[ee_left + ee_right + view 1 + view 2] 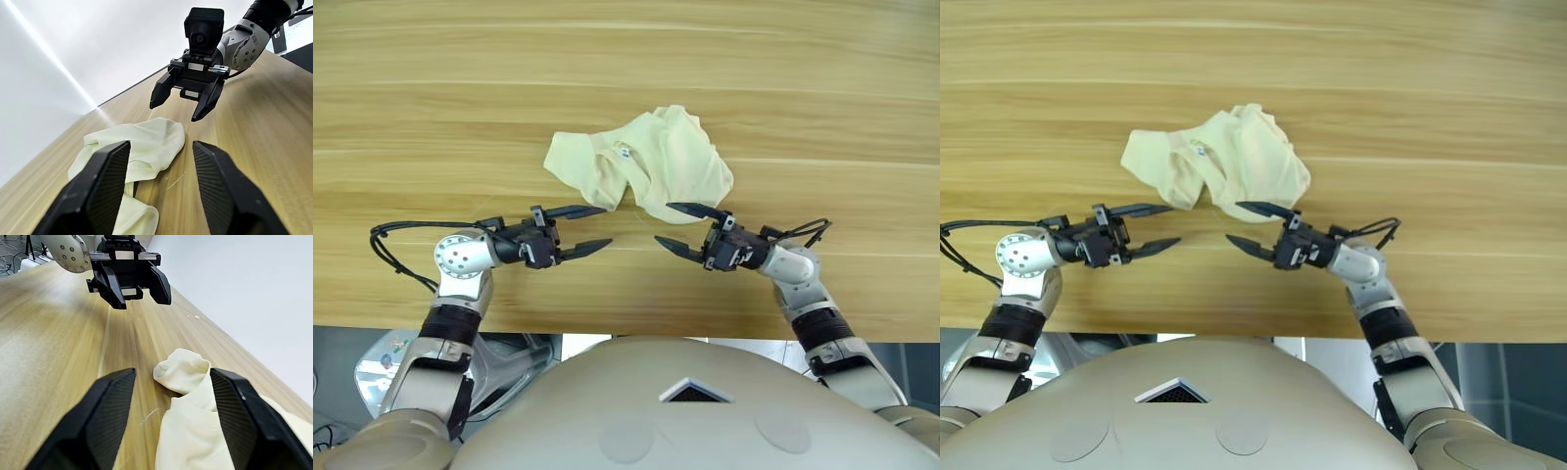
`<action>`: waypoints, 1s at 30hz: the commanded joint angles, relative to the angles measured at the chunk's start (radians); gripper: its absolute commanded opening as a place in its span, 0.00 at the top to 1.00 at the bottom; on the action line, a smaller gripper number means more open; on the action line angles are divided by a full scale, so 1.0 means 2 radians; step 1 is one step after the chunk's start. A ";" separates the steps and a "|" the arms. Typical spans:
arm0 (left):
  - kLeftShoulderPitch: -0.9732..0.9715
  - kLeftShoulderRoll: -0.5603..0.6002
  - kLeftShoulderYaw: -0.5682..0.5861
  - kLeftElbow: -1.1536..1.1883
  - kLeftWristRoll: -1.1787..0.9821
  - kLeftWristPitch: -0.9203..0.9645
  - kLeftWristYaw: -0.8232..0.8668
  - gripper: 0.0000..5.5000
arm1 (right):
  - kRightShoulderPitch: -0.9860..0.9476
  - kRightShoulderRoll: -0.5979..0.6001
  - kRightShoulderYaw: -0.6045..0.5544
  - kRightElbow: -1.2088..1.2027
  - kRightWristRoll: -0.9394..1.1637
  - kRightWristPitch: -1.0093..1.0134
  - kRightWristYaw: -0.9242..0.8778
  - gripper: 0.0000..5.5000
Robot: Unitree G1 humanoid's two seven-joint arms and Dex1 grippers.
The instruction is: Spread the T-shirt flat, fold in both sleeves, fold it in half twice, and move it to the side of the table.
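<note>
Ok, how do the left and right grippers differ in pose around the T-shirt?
The left gripper points toward the robot's right, at the near-left fold of the T-shirt; the right gripper points toward the robot's left, at the near-right edge. In the head view the left gripper's far fingertip just reaches the cloth, while the right gripper's far finger overlaps it. Both are open, empty, and facing each other.

Pale wood-grain table (460,98), white wall (98,39) (perhaps grey floor (1518,372) below)

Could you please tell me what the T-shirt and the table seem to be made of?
T-shirt: soft matte pale-yellow fabric, likely cotton knit, lying in limp folds. Table: light wood or wood-look laminate, smooth, with straight grain lines.
</note>
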 commanded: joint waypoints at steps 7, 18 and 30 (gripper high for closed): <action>0.001 0.005 -0.010 -0.012 -0.007 -0.002 0.003 0.57 | 0.001 -0.007 0.008 -0.004 -0.003 -0.005 -0.010 0.49; -0.052 0.045 0.041 0.098 0.285 -0.007 0.198 0.57 | -0.017 -0.007 -0.001 0.046 -0.079 -0.003 -0.060 0.49; -0.066 0.082 0.002 0.087 0.402 0.022 0.318 0.57 | -0.029 -0.010 -0.002 0.067 -0.121 0.003 -0.107 0.49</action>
